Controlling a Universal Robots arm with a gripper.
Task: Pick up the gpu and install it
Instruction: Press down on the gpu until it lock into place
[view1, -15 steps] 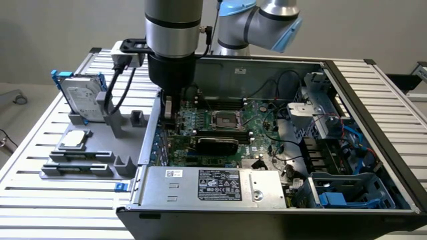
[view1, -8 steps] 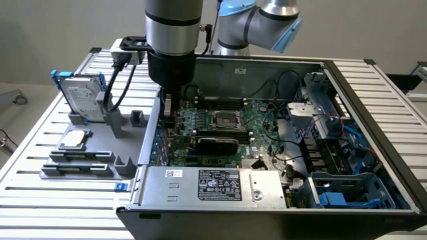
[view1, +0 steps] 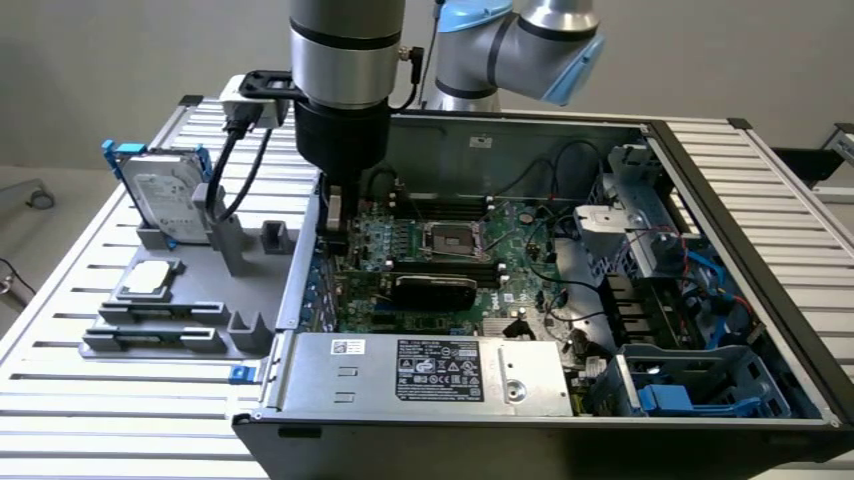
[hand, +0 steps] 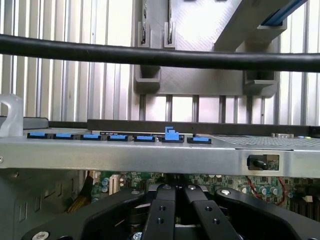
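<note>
The claw (hand: 175, 200), its fingers pressed together and holding nothing, hung inside the open computer case (view1: 747, 190) at its rear wall, while the graphics card (view1: 430, 290) already sat upright in the motherboard just beside it, so installation looked essentially done.

You see the closed black gripper (view1: 334, 222) lowered inside the open black computer case (view1: 747, 200), near the black-covered gpu (view1: 430, 290) lying on the green motherboard (view1: 507, 235).

The arm (view1: 344, 90) stands low at the case's wall (view1: 310, 260), hemmed by the grey fixture posts (view1: 230, 232) outside. Cables (view1: 574, 300) seem to crowd the motherboard's (view1: 454, 240) far side; above the power supply (view1: 427, 372) is open.
</note>
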